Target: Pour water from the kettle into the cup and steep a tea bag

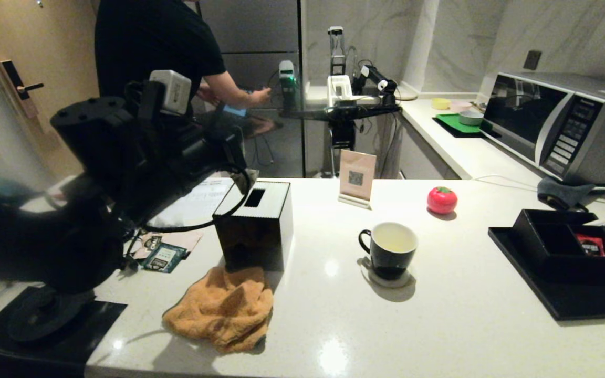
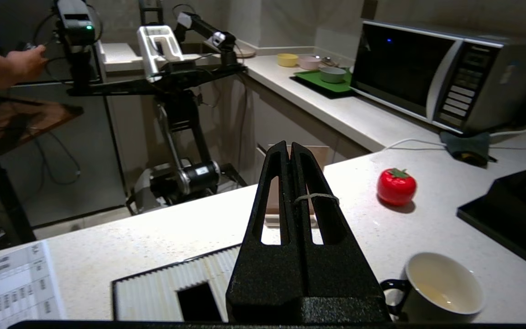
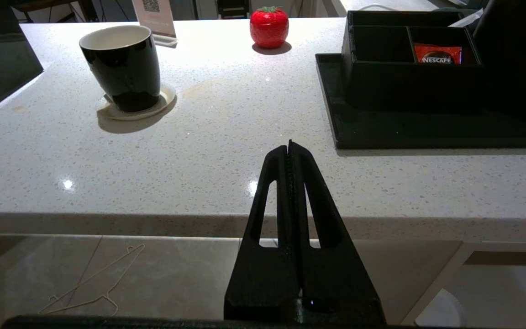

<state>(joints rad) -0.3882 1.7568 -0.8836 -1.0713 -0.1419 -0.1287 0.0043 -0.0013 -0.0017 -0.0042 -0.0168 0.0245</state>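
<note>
Because the left arm is raised over the left end of the counter, above the square black tissue box (image 1: 254, 223), its left gripper (image 2: 290, 148) looks out across the worktop with both fingers pressed together on nothing, a thin loop of string caught around one finger. An orange cloth (image 1: 222, 306) lies crumpled in front of the box, probably kept handy for spills. Further right, the cup (image 1: 389, 249) stands upright on a pale coaster (image 1: 386, 278), handle toward the box, with a little pale yellow water (image 2: 434, 294) in the bottom; no tea bag shows in it. Beyond it sits a red tomato-shaped object (image 1: 442, 200). At the right end a black tray (image 1: 554, 294) holds a compartment box with a red sachet (image 3: 437, 54); the dark bulk beside it may be the kettle (image 3: 518, 45). Above counter height, the right gripper (image 3: 290, 146) hangs parked, also closed and empty.
</note>
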